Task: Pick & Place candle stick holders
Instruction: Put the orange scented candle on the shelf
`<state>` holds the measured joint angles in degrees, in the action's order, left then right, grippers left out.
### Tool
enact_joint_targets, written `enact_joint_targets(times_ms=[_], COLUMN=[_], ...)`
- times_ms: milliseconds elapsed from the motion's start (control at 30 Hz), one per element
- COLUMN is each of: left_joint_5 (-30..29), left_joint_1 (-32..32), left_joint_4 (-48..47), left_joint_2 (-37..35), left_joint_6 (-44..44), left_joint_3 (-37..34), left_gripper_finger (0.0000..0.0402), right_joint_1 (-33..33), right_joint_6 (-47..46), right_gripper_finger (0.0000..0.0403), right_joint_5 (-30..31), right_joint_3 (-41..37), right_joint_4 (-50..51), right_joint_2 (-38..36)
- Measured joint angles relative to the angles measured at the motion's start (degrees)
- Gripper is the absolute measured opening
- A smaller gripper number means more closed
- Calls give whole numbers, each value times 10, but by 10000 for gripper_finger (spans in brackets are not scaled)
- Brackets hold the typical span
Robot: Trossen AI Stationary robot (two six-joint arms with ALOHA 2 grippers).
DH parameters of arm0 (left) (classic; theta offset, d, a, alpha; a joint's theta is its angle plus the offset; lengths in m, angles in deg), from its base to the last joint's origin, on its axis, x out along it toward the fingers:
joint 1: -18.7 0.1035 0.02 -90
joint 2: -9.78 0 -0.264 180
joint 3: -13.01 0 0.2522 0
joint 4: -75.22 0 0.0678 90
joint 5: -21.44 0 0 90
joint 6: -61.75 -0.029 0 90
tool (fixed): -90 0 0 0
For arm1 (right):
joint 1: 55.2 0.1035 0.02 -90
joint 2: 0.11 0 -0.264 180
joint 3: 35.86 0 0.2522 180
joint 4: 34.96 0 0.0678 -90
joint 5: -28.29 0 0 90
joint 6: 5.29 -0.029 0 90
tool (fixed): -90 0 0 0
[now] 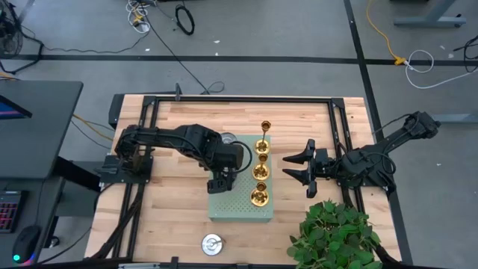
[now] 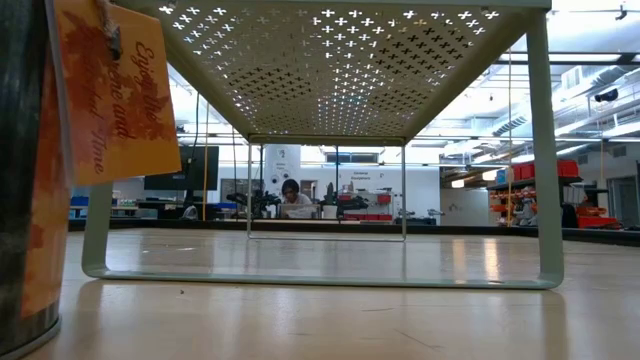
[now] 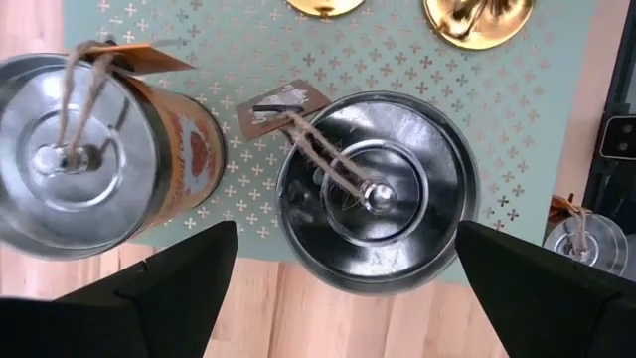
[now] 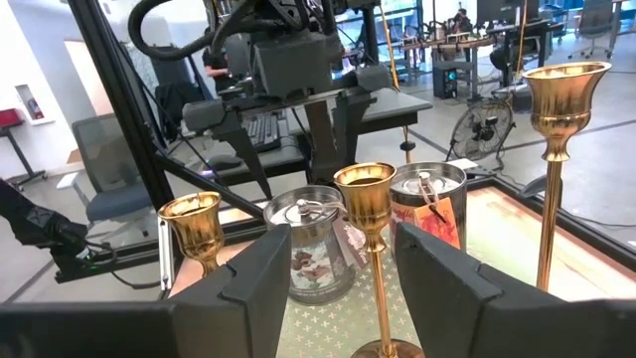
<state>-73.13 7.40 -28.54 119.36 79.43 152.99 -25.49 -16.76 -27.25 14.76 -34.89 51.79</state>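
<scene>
A placing step seemed to be in hand: in the high view the left gripper (image 1: 221, 181) was held over the left half of the pale green perforated board (image 1: 240, 208) at frame centre, its jaws spread wide and empty. In the left wrist view a squat silver holder with a twine tag (image 3: 376, 194) was seen standing on the board between the dark fingers (image 3: 174, 288), untouched by them, with a second silver holder wrapped in an orange label (image 3: 84, 149) just beside it at the board's edge. Three gold brass holders (image 1: 261, 166) were lined up along the board's right side, the tall slender one (image 1: 265, 131) uppermost. A third silver holder (image 1: 213, 243) remained on the bare table at lower centre and was judged the next pick. The right gripper (image 1: 300, 169) waited right of the board, jaws partly apart and holding nothing. A straight lift would be needed, the neighbouring tin being close; open wood lay below, though the plant (image 1: 336, 235) crowded the lower right.
</scene>
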Motion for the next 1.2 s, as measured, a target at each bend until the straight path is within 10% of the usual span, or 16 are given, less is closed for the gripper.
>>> enact_joint_targets(times_ms=[1200], left_joint_5=[-74], left_joint_1=[-321], left_joint_4=[80], left_joint_2=[7], left_joint_6=[142], left_joint_3=[0], left_gripper_finger=[387], right_joint_1=[0], right_joint_6=[0], right_gripper_finger=[185], right_joint_5=[0], right_joint_3=[0], right_joint_4=[-1], right_joint_2=[0])
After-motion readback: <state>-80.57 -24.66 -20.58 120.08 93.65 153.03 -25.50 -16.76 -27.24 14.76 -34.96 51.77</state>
